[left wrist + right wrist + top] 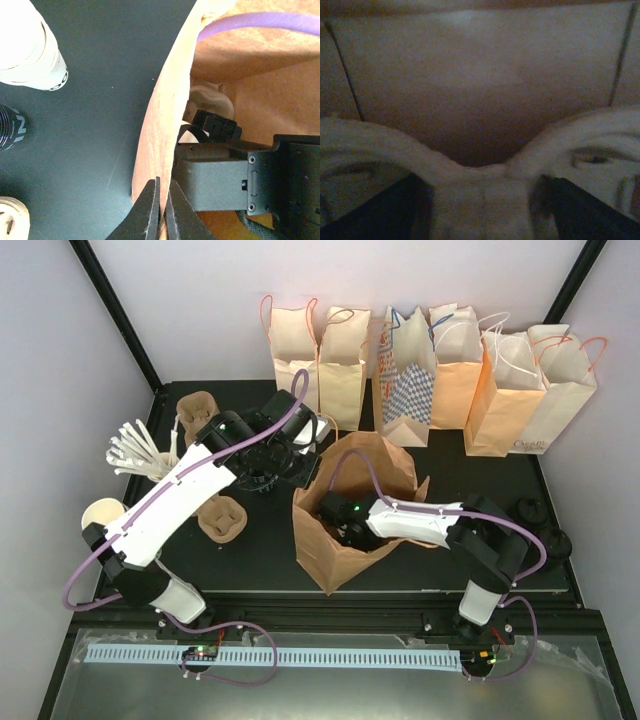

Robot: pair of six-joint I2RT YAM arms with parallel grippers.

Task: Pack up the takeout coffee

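**Bag held open, right claw down inside it**

Well left of the open bag [335, 565], a white cup stack [103, 514] and a bunch of white forks [135, 452] stand at the edge of the dark counter [250, 560]. Two pulp carriers [222, 518] sit closer to the bag, one just left of it and one behind and to its left.

The left claw [162, 210] is at the bag's left wall. Its fingers are pressed narrow on the paper rim, so that side of the mouth is held up.

The bag stands upright with its mouth gaping. The right arm goes in over the right rim, and the right claw [485, 210] is low inside. There its dark fingers [395, 210] stand well apart on either side of the middle ridge of another pulp carrier [480, 190]. Whether they press on that ridge or are free of it cannot be told in the dim light.

The coffee cannot be picked out. Nothing like it shows on the counter around the bag, and the bag's inside is too dark and blurred to tell.

Behind the bag a row of bags [440, 370] stands along the back wall. Black lids [527, 510] lie to its right.
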